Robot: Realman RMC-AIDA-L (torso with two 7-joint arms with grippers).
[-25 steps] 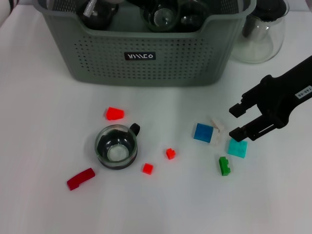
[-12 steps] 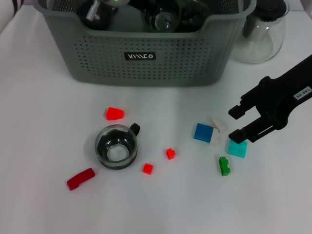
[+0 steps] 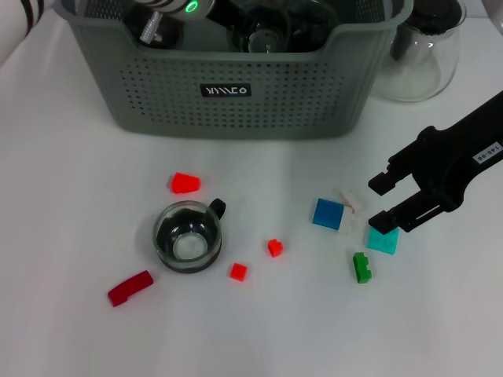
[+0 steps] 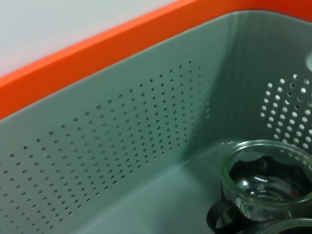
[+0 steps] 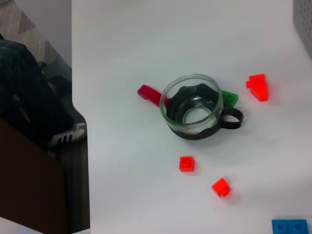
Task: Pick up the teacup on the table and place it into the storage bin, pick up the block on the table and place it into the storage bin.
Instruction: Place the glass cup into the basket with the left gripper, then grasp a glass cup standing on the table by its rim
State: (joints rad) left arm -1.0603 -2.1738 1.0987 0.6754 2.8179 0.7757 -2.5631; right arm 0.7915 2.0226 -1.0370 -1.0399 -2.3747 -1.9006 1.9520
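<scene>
White table (image 3: 63, 126); bin (image 3: 236, 86), teacup (image 3: 189, 236), blocks (image 3: 328, 214)

Left arm shifts inside the bin; right gripper edges over the teal block

Over the storage bin (image 3: 236, 94), the left arm's metal wrist part with its green light (image 3: 191, 7) has come farther into view at the back left, though how far it has dropped is hard to judge from the head view. The right gripper (image 3: 380, 201), jaws apart, has crept slightly toward the teal block (image 3: 383, 240), its lower finger (image 3: 380, 221) now overlapping the block's upper edge a little more than a second ago.
</scene>
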